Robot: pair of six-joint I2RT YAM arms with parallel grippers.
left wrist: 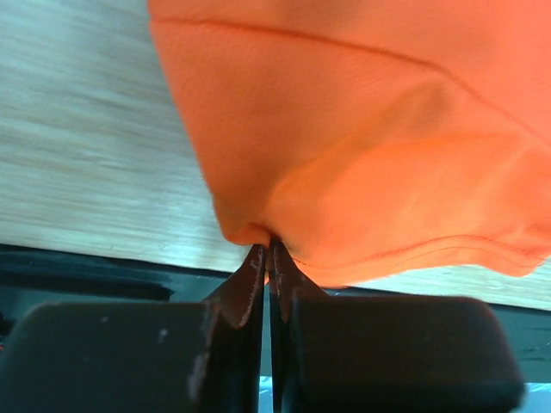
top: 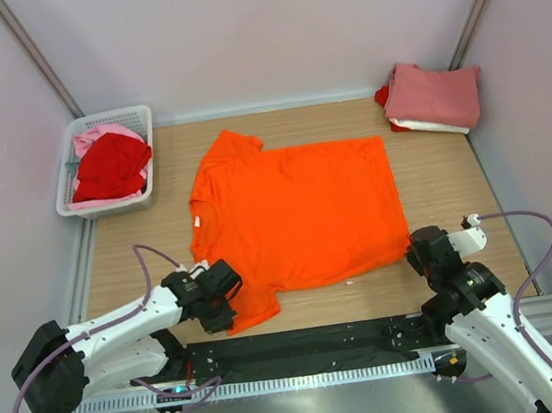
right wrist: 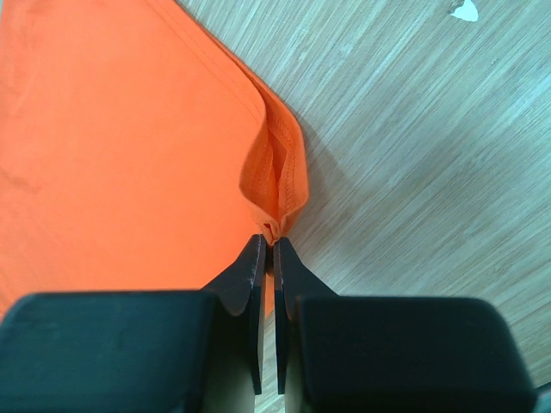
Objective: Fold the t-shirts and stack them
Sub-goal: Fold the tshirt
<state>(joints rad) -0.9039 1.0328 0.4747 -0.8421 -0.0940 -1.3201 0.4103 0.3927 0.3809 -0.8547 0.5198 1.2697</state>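
Note:
A bright orange t-shirt point(top: 302, 213) lies spread flat on the wooden table, collar to the left with a small white label. My left gripper point(top: 220, 304) is shut on the near sleeve of this shirt point(left wrist: 362, 155), pinching a fold of cloth at the fingertips point(left wrist: 269, 248). My right gripper point(top: 418, 249) is shut on the shirt's near hem corner point(right wrist: 277, 185), which bunches up between the tips point(right wrist: 269, 239). A stack of folded t-shirts point(top: 432, 97), salmon-pink on top with white and red below, sits at the far right corner.
A white mesh basket point(top: 134, 118) at the far left holds a red shirt point(top: 110, 166) and a pale pink one point(top: 96, 138). A black rail point(top: 303, 344) runs along the near table edge. Walls close in on both sides.

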